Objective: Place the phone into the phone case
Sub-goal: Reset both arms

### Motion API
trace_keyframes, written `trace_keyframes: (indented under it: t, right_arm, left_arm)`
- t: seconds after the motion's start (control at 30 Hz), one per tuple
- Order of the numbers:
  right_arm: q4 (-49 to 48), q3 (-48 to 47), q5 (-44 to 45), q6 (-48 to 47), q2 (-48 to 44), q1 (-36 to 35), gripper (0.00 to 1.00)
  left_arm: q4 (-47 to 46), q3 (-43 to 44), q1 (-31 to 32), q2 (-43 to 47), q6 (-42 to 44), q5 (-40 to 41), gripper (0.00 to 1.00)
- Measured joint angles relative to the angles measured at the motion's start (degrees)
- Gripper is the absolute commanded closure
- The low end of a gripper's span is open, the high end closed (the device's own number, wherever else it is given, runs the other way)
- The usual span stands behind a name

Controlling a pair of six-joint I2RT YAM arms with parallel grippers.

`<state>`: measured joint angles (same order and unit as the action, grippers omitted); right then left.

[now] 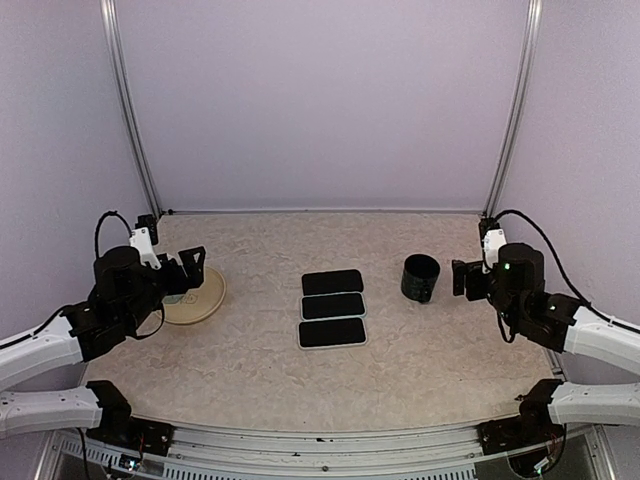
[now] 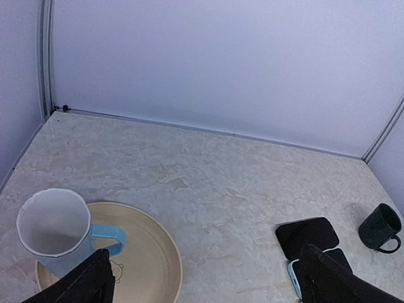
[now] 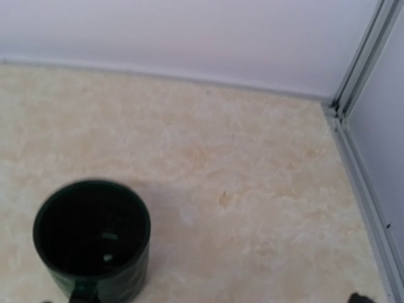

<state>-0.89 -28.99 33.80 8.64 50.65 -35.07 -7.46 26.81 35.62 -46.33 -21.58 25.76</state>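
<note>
Three flat dark slabs lie in a column mid-table. The far one [image 1: 332, 282] is plain black, while the middle one [image 1: 333, 306] and the near one [image 1: 332, 333] have pale rims. I cannot tell which is the phone and which the phone case. The left wrist view shows the black slab [image 2: 307, 237] and a blue-rimmed one [image 2: 293, 273] partly behind a finger. My left gripper [image 1: 193, 268] [image 2: 208, 287] hangs open over the plate, far left of the slabs. My right gripper [image 1: 460, 279] is open and empty beside the mug.
A beige plate [image 1: 205, 300] [image 2: 167, 262] at the left carries a white mug with a blue handle [image 2: 53, 227]. A dark green mug [image 1: 421, 277] [image 3: 91, 233] [image 2: 380, 227] stands right of the slabs. Walls and metal rails [image 1: 510, 110] enclose the table.
</note>
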Motion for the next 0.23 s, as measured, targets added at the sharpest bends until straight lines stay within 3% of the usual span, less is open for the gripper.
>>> trace_keyframes:
  t: [0.23]
  right_arm:
    - [-1.7, 0.7, 1.5, 0.0, -2.3, 0.0, 0.00]
  left_arm:
    - [0.3, -0.1, 0.0, 0.0, 0.9, 0.2, 0.01]
